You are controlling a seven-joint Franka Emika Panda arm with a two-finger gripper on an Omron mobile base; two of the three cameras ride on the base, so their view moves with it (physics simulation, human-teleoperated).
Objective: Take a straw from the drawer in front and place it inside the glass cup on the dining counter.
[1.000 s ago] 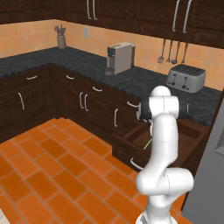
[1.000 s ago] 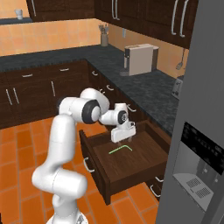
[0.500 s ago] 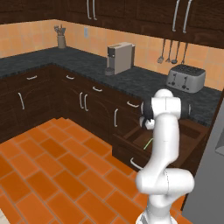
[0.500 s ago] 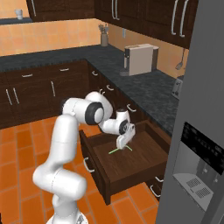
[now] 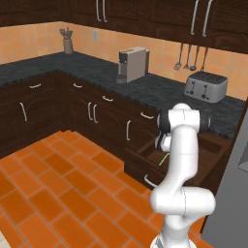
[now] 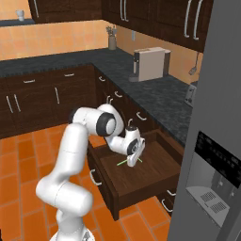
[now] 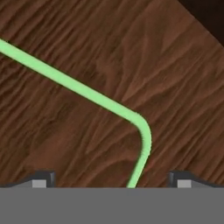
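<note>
The floor (image 5: 58, 193) has orange tiles. Dark wood cabinets (image 5: 38, 111) stand under a black speckled tabletop (image 5: 97, 72). At 12 o'clock the wall (image 5: 38, 41) is orange, with a toaster (image 5: 206, 86) at 2 o'clock.

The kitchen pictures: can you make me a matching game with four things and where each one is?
Things:
1. thin light-green bent straw
2. wide dark-brown wooden drawer
3. silver four-slot toaster
4. beige boxy coffee machine

Places or states:
A. on the black worktop under the hanging utensils
B. pulled open below the worktop
C. on the black worktop near the corner
D. lying on the drawer's wooden bottom, between the open fingers

Pairs: 1-D, 2-B, 3-A, 4-C
</note>
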